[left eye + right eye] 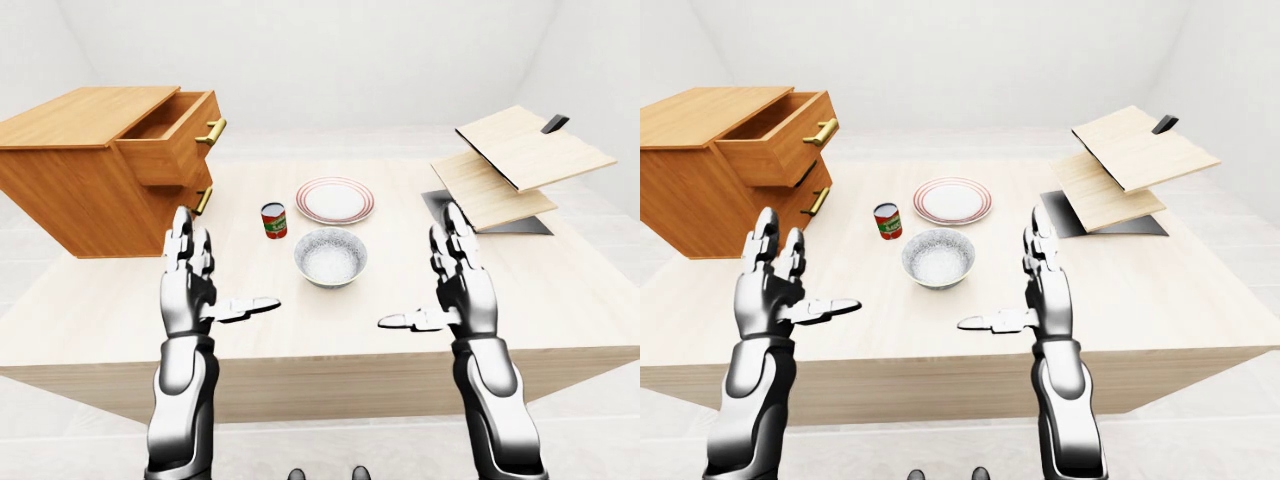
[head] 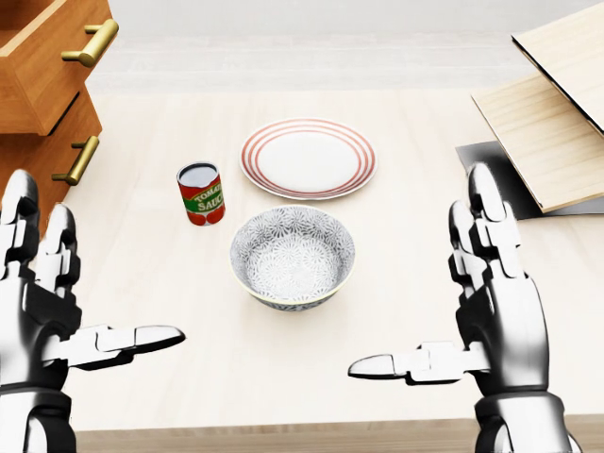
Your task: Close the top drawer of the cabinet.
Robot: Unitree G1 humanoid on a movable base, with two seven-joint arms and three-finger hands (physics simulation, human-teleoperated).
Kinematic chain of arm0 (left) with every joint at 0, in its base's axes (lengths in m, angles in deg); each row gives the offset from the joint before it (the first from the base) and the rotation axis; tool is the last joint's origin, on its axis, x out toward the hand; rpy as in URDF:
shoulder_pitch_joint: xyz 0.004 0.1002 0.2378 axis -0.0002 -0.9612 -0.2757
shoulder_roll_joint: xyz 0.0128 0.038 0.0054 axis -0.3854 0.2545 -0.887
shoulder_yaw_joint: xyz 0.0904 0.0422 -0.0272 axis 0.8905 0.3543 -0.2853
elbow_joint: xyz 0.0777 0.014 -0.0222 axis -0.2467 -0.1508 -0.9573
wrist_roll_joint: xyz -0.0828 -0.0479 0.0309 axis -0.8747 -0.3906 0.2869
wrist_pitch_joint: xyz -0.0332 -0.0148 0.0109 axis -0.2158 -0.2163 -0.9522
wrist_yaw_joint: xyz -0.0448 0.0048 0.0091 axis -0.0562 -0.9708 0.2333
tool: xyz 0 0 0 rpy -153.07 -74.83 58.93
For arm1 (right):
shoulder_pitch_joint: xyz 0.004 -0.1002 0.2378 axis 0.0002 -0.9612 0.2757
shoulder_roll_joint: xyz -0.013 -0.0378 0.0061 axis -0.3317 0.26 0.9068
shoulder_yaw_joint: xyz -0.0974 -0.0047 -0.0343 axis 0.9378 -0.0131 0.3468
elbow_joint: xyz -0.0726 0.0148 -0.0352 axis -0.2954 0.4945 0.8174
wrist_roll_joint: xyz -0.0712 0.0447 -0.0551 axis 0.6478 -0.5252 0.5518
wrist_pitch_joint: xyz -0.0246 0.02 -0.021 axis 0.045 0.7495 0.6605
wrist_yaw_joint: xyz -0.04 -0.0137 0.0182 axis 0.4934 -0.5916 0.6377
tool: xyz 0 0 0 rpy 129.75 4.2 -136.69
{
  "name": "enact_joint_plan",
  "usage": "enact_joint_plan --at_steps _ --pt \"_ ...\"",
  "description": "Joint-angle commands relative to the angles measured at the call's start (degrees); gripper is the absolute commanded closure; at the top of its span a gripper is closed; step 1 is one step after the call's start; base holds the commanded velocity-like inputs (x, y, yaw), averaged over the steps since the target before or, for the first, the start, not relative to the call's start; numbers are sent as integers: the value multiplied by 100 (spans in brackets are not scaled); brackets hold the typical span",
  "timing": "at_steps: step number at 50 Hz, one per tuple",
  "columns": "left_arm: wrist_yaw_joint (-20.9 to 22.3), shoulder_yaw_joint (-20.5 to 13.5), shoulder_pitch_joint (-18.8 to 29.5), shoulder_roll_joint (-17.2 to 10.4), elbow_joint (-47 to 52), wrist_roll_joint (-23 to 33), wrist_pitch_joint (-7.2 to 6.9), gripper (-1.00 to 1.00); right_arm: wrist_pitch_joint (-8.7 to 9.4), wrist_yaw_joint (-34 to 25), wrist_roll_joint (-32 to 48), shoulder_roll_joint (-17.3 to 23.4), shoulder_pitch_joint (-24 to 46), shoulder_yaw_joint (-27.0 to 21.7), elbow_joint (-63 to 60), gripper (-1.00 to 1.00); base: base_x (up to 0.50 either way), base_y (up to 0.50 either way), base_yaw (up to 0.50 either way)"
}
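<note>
A wooden cabinet (image 1: 75, 170) sits at the left of a pale tabletop (image 1: 560, 290), tilted in the left-eye view so its face looks toward the centre. Its top drawer (image 1: 175, 135) is pulled well out, its empty inside showing and its brass handle (image 1: 212, 131) jutting toward the middle of the tabletop; the drawer below it looks shut. The left hand (image 1: 200, 285) and the right hand (image 1: 450, 290) both hover over the tabletop's near edge, palms facing each other, fingers straight up and thumbs pointing inward, released and grasping nothing. The left hand is near the cabinet's lower corner but apart from it, and well below the open drawer. Between the hands, farther up the view, sit a patterned bowl (image 2: 293, 257), a tomato sauce can (image 2: 201, 192) and a red-rimmed plate (image 2: 308, 158). Tilted wooden boards (image 1: 520, 160) lie at the right. As I judge it, the task is not yet begun: the drawer remains to be reached and pushed in.
</note>
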Motion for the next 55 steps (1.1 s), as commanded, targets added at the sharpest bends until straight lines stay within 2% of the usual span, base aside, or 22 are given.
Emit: enact_joint_plan --at_steps 1,2,9,21,31,55 --pt "-195 -103 227 -90 1076 -221 0 -100 0 -105 35 97 -45 -345 -1234 -100 0 0 0" --pt "-223 -118 240 -87 1148 -226 0 -100 0 -103 -160 -36 -31 -471 -1309 -100 0 0 0" --pt "-259 -94 370 -125 1532 -237 0 -100 0 -158 -40 99 209 -526 -2074 -100 0 0 0" --pt "-383 -255 639 -212 2178 -315 0 -100 0 -252 56 154 495 -644 -2114 -100 0 0 0" --pt "-381 -155 384 -122 2515 -305 0 -100 0 -284 126 104 273 -681 -2029 -100 0 0 0" --pt "-345 -34 400 -85 2549 -127 0 -100 0 -345 235 46 163 -653 -1926 -100 0 0 0"
